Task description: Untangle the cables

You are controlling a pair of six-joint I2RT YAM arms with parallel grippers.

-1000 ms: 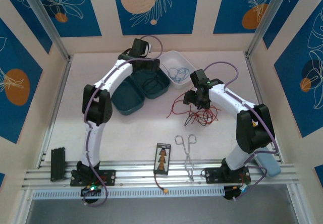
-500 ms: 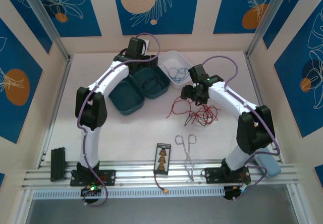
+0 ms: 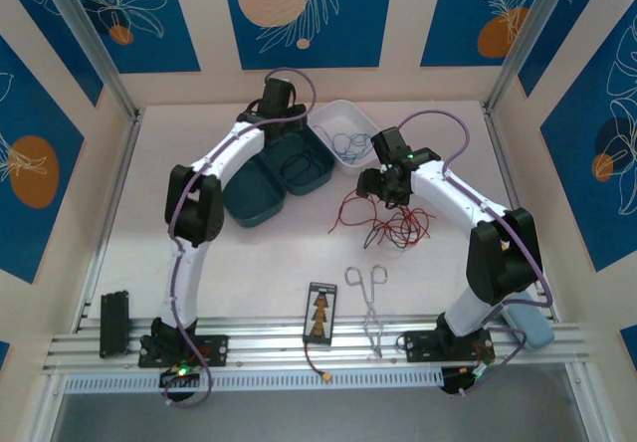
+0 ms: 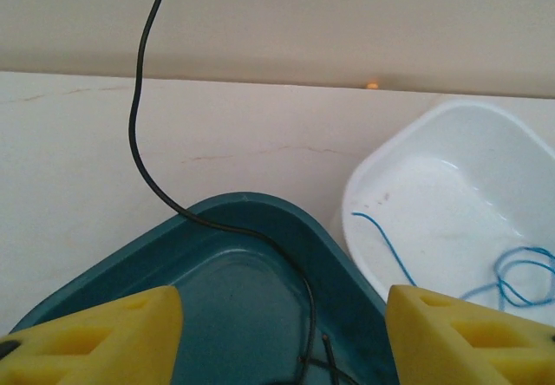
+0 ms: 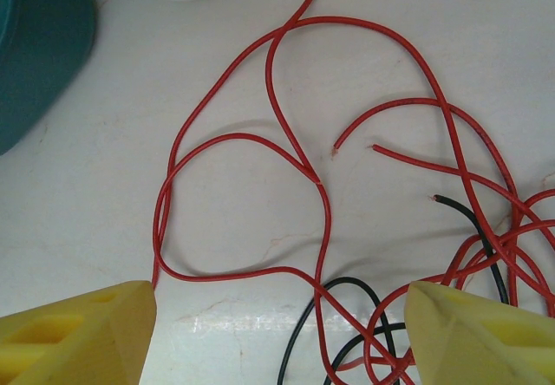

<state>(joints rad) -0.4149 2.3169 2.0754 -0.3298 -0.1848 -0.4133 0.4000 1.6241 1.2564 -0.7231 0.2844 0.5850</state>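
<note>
Saw the left gripper (image 4: 282,320) spread wide, gripping nothing. Found a black cable (image 4: 137,133) just ahead, rising from the teal tray (image 4: 251,216) over its rim. Spotted a blue cable (image 4: 507,274) ahead-right in the white tray (image 4: 451,138), cut off at the edge. Saw the right gripper (image 5: 282,316) likewise spread above red cables (image 5: 276,81) tangled with black strands (image 5: 347,283), lower loops lost behind its fingers.

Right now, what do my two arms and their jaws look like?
The left arm and right arm are white tubes with black joints, each trailed by a purple-grey cable. Jaws end in yellow wedge-shaped pads. A green light glows on the right wrist.
</note>
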